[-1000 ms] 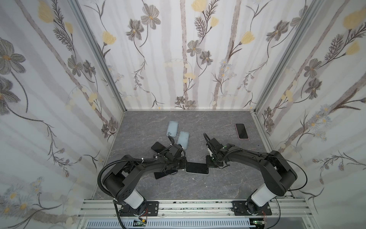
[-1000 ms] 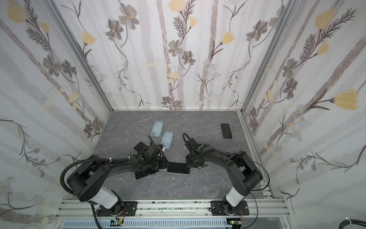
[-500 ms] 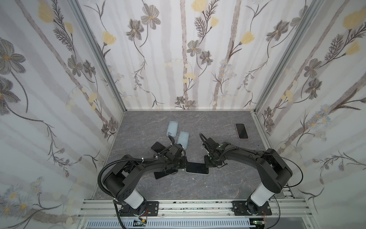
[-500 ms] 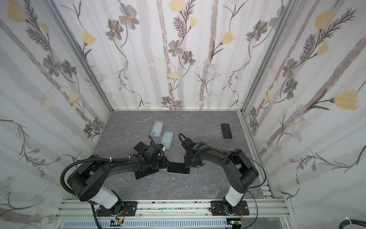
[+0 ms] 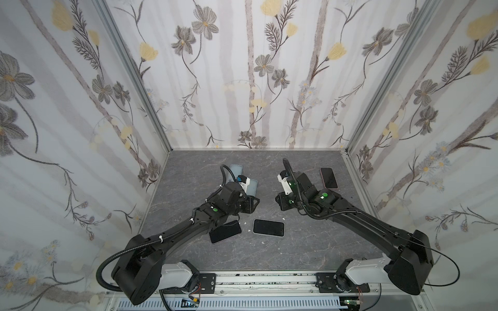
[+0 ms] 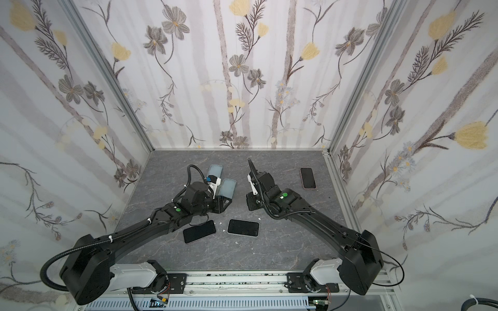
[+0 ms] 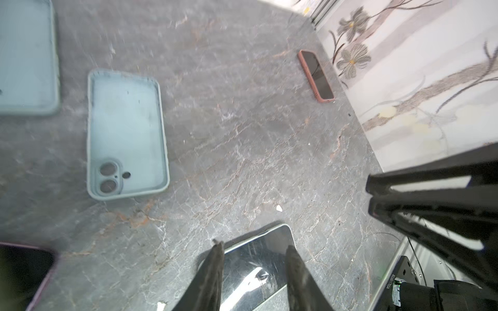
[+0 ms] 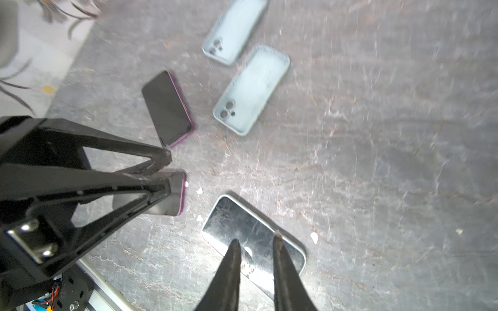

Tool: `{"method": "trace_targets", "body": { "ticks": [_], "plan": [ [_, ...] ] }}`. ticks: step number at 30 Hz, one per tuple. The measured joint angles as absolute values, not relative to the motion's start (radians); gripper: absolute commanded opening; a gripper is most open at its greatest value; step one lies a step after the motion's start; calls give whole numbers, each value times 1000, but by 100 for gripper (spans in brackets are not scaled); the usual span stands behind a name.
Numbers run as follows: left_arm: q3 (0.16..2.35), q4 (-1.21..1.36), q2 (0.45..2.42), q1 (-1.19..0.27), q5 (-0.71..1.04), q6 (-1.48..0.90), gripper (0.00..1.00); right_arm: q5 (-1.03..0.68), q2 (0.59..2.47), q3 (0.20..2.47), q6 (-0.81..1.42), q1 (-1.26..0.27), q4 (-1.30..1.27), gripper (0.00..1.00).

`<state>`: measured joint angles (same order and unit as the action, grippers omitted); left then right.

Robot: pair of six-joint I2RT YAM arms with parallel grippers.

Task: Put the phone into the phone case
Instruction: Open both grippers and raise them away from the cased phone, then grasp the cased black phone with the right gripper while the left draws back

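**Both hands empty over the phone at the front of the bench**

In both top views the phone [image 5: 268, 227] lay flat, screen up, near the front of the grey bench [image 5: 296, 250], between the 2 arms. A pale rim ran round it. I took that for a case already on it, but could not tell whether every corner was seated. The left hand [image 5: 250, 206] and right hand [image 5: 281, 202] hung just behind it, facing each other, near but apart. A purple-edged phone [image 5: 225, 231] lay just beside it, partly under the left arm. An empty pale blue case [image 6: 228, 188] and a 2nd empty case [image 6: 215, 171] sat behind the left hand. A pink-edged phone [image 6: 308, 178] lay well apart by the right wall.

The left wrist view showed the left hand's fingers [image 7: 213, 269] narrowly parted with nothing between them, the phone on the bench below.

The right wrist view showed the same for the right hand's fingers [image 8: 231, 269]: a narrow gap, empty, above the phone. It also showed another purple-edged phone [image 8: 167, 107] and white chips [image 8: 199, 191] beside the task phone.

My worries from here:
- An off-centre press on a loose corner could skate the phone into its purple-edged neighbour.
- A chip caught under the rim could stop it lying flat.
- 2 hands this close could knock each other.
- The left arm could drag the phone beneath it.
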<state>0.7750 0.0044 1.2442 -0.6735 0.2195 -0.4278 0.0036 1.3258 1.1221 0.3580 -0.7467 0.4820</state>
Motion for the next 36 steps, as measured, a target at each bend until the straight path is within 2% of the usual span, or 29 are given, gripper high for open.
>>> {"method": "trace_targets", "body": {
  "ticks": [6, 9, 14, 18, 22, 26, 36],
  "plan": [
    [712, 63, 1059, -673, 159, -257, 72, 30, 1267, 1166, 189, -751, 427, 46],
    [680, 86, 981, -673, 157, -175, 83, 29, 1256, 1161, 112, -752, 419, 65],
    [607, 119, 863, -673, 178, -53, 97, 30, 1254, 1133, 14, -761, 416, 77],
    [550, 122, 793, -673, 224, 39, 100, 30, 1256, 1113, -47, -770, 416, 88],
    [498, 122, 739, -674, 269, 114, 100, 31, 1245, 1072, -105, -778, 397, 92],
    [444, 130, 700, -675, 284, 156, 100, 33, 1189, 1002, -163, -785, 331, 100],
    [340, 160, 686, -674, 330, 234, 100, -80, 1007, 716, -377, -793, 109, 100]
  ]
}}
